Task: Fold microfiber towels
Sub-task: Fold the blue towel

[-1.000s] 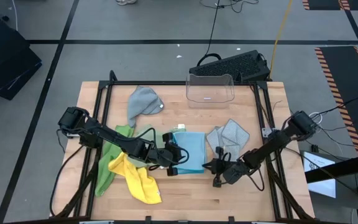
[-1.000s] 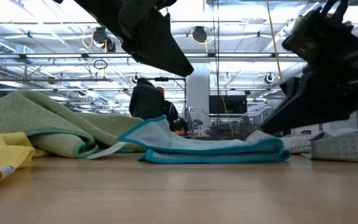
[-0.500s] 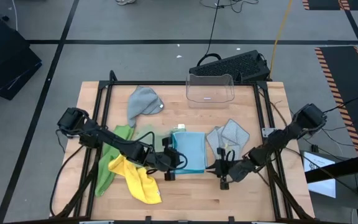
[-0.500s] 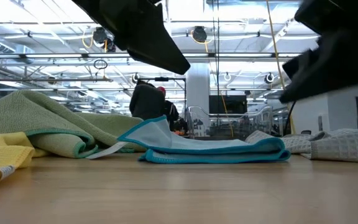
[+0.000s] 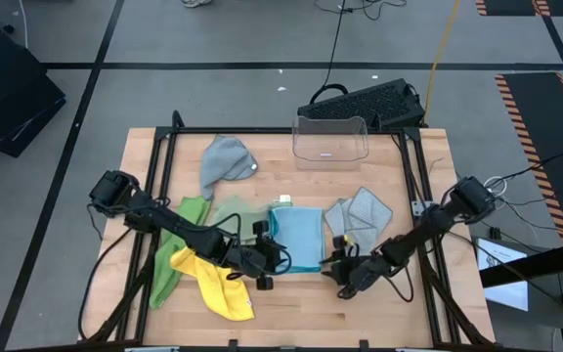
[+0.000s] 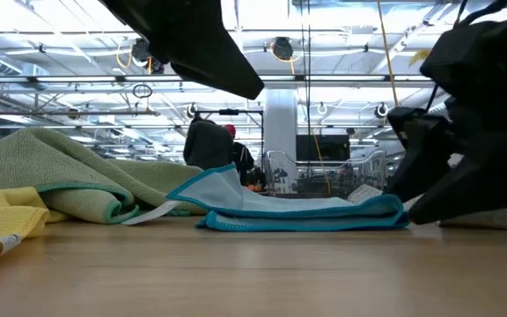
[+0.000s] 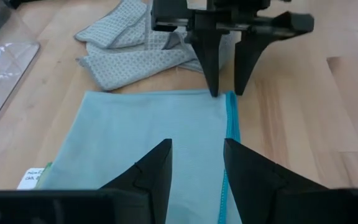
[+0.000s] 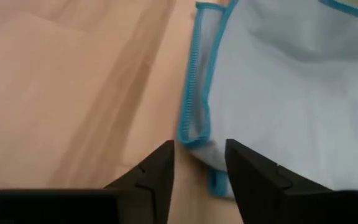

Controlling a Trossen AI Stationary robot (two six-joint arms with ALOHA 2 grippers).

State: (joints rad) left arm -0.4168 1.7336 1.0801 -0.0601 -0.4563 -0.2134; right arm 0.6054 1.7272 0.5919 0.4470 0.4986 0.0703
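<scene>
The light blue towel [image 5: 297,238] is laid folded at the middle of the table [image 5: 291,308]. The left gripper [image 7: 196,163] and right gripper [image 8: 199,163] are held parted over opposite edges, nothing being gripped.

Blue towel [image 6: 302,211]: lying folded, frame centre, on desk [image 6: 253,273]
Green towel [image 6: 60,180]: bunching at left
Right pincer [image 6: 412,189]: hanging at the blue towel's right end
</scene>
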